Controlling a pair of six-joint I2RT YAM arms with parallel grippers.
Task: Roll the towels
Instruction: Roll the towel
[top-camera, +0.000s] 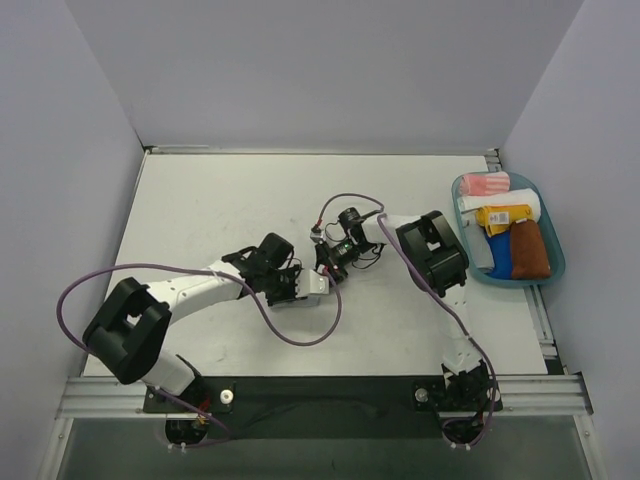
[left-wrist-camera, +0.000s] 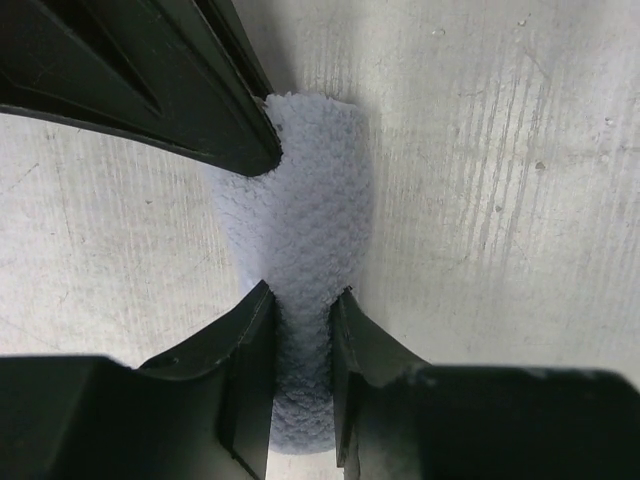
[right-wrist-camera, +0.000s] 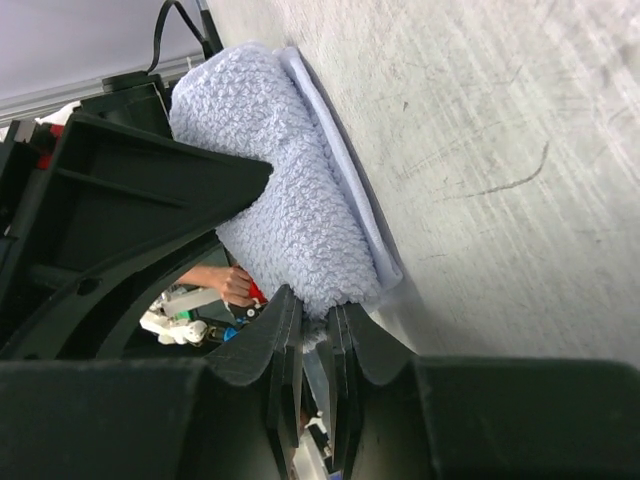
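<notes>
Scuffed white tabletop (top-camera: 220, 200), pale walls. Left gripper (left-wrist-camera: 300, 305) from 9 o'clock, right gripper (right-wrist-camera: 310, 312) from 2, both pinching the light-blue towel (left-wrist-camera: 310, 210).

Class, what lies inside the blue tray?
In the tray: a striped pink cloth, a white cloth, a yellow cloth, a blue cloth and a brown towel. They hide its floor.

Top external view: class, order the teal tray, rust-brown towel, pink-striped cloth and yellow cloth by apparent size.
1. teal tray
2. rust-brown towel
3. pink-striped cloth and yellow cloth: too alike to rank
</notes>
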